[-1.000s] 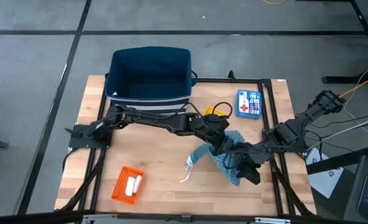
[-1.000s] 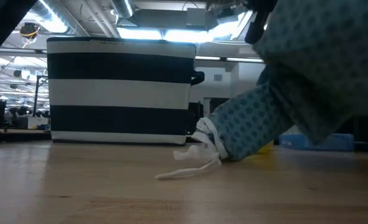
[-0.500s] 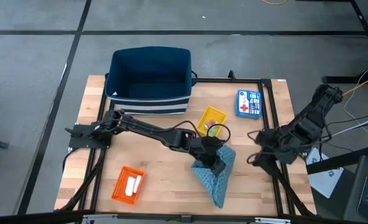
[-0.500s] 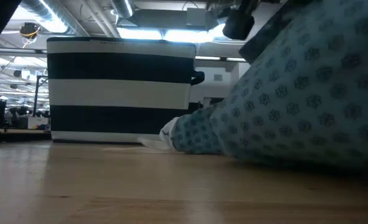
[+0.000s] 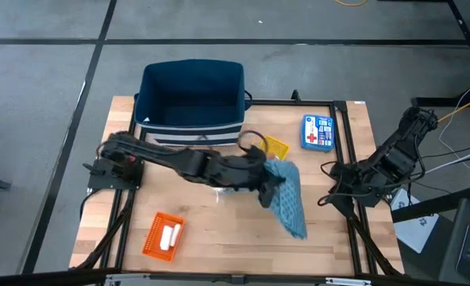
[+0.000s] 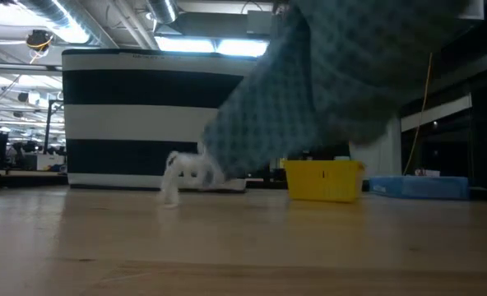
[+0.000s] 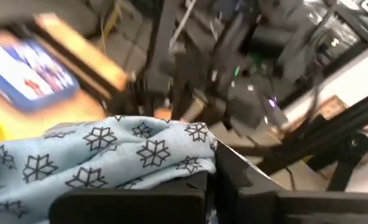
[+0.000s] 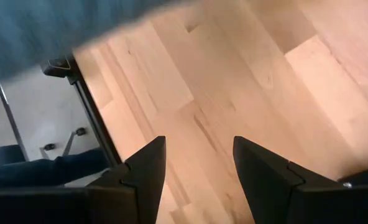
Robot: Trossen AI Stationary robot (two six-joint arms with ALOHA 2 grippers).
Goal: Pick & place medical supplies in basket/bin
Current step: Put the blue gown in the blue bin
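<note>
Our left gripper [image 5: 268, 181] is clamped on the cloth [image 5: 289, 199], which hangs above mid-desk [image 5: 211, 226] near the bin [image 5: 191, 97]. The risk we see: trailing fabric snagging the yellow box [image 5: 273, 147]. Our right gripper [image 8: 196, 168] waits, fingers apart, at the desk's right edge.

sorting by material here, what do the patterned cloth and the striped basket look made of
Patterned cloth: soft woven fabric, matte; it drapes limply from the left tool.
Striped basket: apparently fabric-covered, matte, with slightly bowed soft walls; what stiffens it cannot be told.
</note>
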